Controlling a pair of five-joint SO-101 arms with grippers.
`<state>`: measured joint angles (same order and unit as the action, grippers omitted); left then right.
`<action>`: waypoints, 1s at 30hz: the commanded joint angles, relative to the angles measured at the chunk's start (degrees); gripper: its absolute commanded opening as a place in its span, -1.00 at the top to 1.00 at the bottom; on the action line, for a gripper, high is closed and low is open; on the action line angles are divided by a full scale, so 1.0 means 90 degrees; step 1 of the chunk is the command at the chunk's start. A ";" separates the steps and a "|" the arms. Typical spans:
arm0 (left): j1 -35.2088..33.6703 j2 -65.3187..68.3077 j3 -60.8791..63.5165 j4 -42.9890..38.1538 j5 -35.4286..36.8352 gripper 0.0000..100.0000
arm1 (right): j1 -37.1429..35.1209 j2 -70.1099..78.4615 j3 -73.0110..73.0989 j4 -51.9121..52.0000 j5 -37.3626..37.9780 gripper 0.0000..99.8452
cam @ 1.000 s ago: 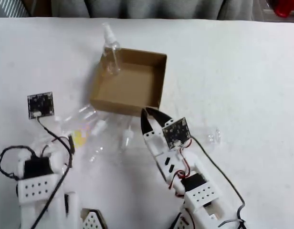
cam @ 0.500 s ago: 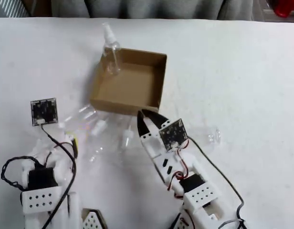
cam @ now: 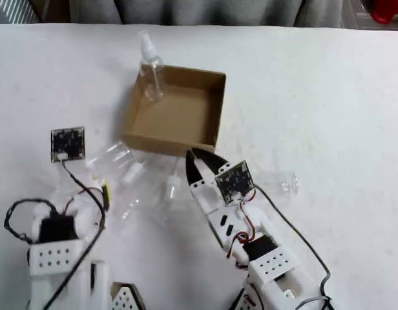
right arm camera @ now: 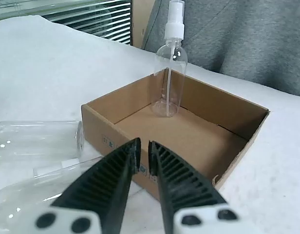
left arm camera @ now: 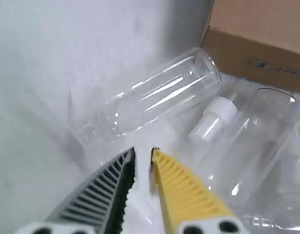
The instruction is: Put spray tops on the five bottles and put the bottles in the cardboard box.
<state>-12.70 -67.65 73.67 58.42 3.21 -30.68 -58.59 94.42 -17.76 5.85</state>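
The box point(cam: 176, 113) sits open-topped on the desk point(cam: 328, 97). In its far left corner an upright bottle point(cam: 150, 71) stands with its long axis vertical and its spray top point(right arm camera: 173, 19) pointing up.

The other bottles lie on their sides on the desk, between the box's near wall and the arms. The near bottle point(left arm camera: 155, 102) lies with its wide base toward the box wall, close beside it, and its narrow neck toward the left fingers. A second bottle point(left arm camera: 257, 141) lies next to it along nearly the same line. A loose top point(left arm camera: 213, 119) lies between the two; I cannot tell whether it is on a bottle. One more bottle, the side bottle point(cam: 280, 184), lies crosswise just beside the right arm, on the side away from the others.

The left gripper point(left arm camera: 142, 156) hangs over the near bottle's neck, its grey and yellow fingers almost pressed together with nothing between them. The right gripper point(right arm camera: 144, 146) is low before the box's near wall, its black fingers likewise nearly together and holding nothing.

Against a second ago, the left arm has swung a little toward the box and the right gripper has drawn slightly back from the wall; the box and upright bottle have not moved
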 commanded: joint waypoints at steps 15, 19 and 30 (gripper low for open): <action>0.0474 0.4313 -0.1885 -0.0625 0.0068 0.86 | -0.0034 -0.0034 -0.0137 0.0063 0.0068 0.97; -0.0015 0.5162 -0.2393 -0.0674 0.0088 0.86 | -0.0063 -0.0034 -0.0137 0.0063 0.0068 0.97; -0.1031 0.7263 -0.3917 -0.0635 0.0879 0.86 | -0.0073 -0.0054 -0.0127 0.0063 0.0068 0.97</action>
<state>-18.86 -5.76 44.75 53.49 5.49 -30.68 -58.59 94.42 -17.76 5.85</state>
